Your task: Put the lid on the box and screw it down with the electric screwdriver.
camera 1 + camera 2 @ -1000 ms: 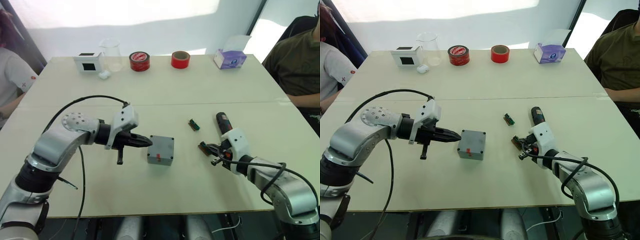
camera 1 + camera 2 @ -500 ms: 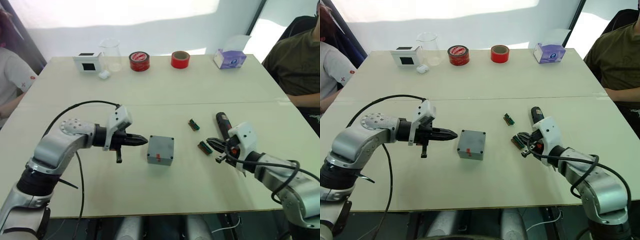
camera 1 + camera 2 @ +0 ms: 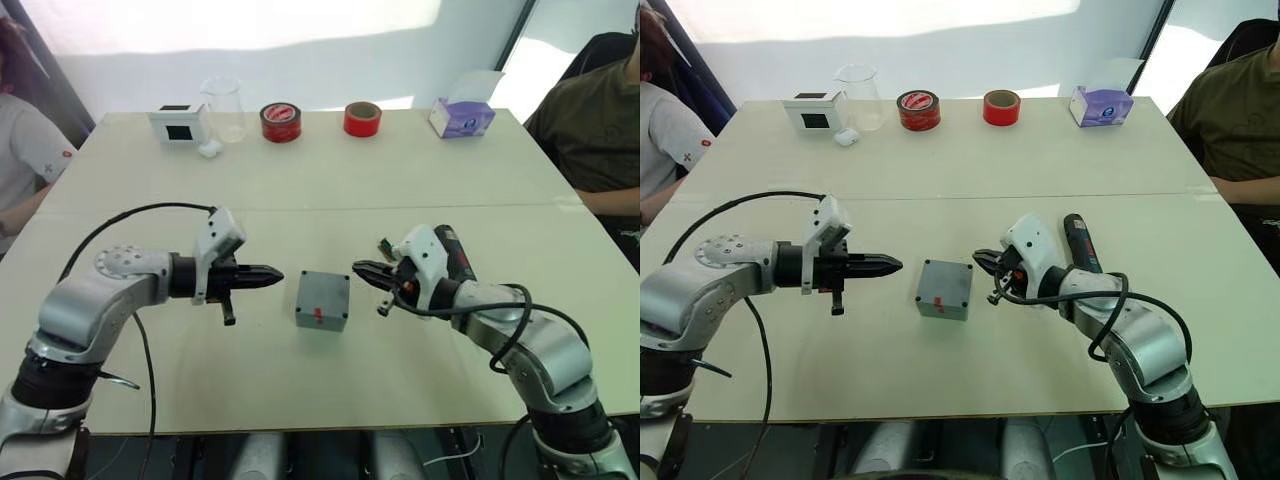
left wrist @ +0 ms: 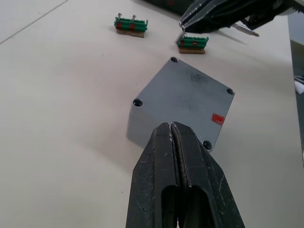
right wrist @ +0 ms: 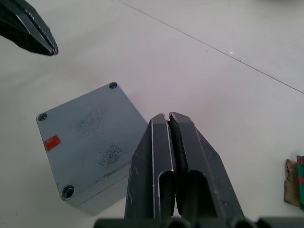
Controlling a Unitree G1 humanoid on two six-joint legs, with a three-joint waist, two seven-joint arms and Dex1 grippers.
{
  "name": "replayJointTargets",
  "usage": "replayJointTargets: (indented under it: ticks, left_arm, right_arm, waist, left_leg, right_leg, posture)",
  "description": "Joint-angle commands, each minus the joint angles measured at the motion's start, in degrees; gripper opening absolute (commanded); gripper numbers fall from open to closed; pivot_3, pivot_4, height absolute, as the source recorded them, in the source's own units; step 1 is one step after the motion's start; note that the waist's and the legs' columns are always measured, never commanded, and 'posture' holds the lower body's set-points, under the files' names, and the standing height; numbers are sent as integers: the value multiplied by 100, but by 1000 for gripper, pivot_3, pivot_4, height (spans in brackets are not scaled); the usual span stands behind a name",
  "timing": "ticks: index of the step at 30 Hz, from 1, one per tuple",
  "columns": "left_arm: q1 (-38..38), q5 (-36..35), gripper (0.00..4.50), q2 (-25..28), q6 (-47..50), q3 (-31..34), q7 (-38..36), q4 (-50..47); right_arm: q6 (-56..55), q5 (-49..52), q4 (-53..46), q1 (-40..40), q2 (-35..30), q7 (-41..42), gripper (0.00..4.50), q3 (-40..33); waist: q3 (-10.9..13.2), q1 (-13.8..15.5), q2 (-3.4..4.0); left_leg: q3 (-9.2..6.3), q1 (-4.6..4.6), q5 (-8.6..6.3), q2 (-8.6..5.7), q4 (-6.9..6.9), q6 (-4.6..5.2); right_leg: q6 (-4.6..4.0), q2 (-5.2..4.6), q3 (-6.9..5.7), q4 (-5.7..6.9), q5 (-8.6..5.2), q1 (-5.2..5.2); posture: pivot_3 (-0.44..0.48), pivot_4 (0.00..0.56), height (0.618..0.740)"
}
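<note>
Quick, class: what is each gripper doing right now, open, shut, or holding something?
Left gripper: shut, holding nothing.
Right gripper: shut, holding nothing.

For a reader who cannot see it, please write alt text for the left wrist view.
The shut left gripper points at the grey box, lid on, on a pale table. Beyond lie two small green parts and the right gripper.

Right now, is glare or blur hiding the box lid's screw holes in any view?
No. In the left wrist view the lid is evenly lit, with four corner holes visible; in the right wrist view the left end effector looks soft; in the left eye view the backdrop is blown out while the box stays clear.
</note>
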Motion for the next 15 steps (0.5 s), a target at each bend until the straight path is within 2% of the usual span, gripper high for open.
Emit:
replayJointTargets:
  ticks: [1,15]
  left_arm:
    - [48,-130,0,-7,31,149,137,-241]
    - [49,-131,0,-34,-20,50,273,-235]
  right_arm:
    - [-178,-61,-41,-92,8,64,9,51]
    - [-292,-166,75,-100,91,208,9,241]
  waist:
    - [0,-11,0]
    - [0,-12,0]
  left_leg:
    - [0,0,0,1,0,0]
    - [0,0,0,2,-1,0]
  right_leg:
    - [0,1,0,1,0,-2]
    - [0,4,0,1,0,-2]
  posture:
    - [0,150,740]
    - [0,150,740]
